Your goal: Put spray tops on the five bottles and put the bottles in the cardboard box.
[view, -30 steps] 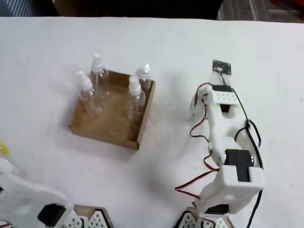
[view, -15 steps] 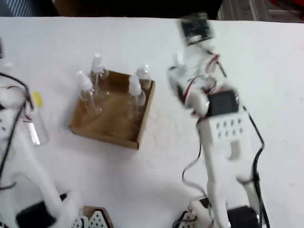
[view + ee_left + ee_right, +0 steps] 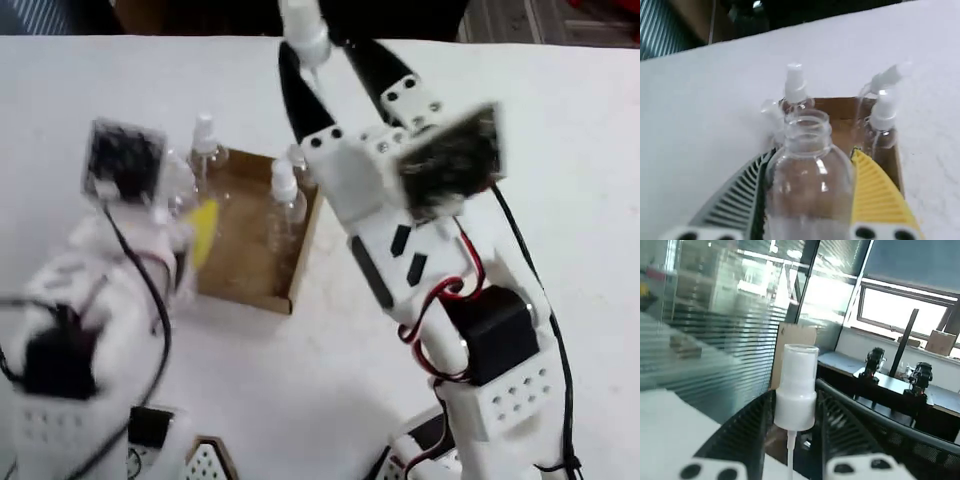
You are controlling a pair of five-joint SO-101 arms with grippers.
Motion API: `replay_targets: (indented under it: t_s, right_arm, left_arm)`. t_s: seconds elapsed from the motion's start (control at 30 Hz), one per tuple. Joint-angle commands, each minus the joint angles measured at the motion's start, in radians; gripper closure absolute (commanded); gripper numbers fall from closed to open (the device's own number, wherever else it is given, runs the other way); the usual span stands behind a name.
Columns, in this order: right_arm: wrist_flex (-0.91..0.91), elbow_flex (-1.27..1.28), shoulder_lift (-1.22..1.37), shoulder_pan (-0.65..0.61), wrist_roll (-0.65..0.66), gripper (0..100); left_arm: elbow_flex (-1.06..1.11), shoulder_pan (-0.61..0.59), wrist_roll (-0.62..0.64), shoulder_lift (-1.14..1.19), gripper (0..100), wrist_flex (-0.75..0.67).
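Firmly, left gripper (image 3: pixel 810 159) clamps clear ribbed-neck bottle (image 3: pixel 807 185); right gripper (image 3: pixel 795 402) pinches white spray top (image 3: pixel 798 375).

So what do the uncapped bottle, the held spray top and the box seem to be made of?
The uncapped bottle is probably clear plastic, glossy: you see through it and it shows highlights, though glass cannot be excluded. The spray top looks like opaque white plastic, smooth and slightly shiny. The box is brown cardboard, matte, with thin walls.
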Motion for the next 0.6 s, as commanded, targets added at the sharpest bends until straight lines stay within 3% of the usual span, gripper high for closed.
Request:
replay_targets:
  t_s: [0.0,0.13,0.37,0.57]
  right_arm:
    - [-0.081,-0.044,-0.021,-0.005,-0.124,98.2]
    - [-0.093,-0.048,-0.022,-0.015,-0.138,98.2]
    - [0.005,-0.13,-0.013,-0.018,-0.331,98.2]
    - [0.053,-0.11,-0.015,-0.143,-0.341,98.2]
  left_arm:
    - [0.133,0.127,-0.011,-0.223,98,-0.101]
    - [0.275,0.193,-0.011,-0.44,98,-0.149]
    - [0.445,0.206,-0.011,-0.714,98,-0.18]
    - [0.457,0.205,-0.011,-0.725,98,-0.173]
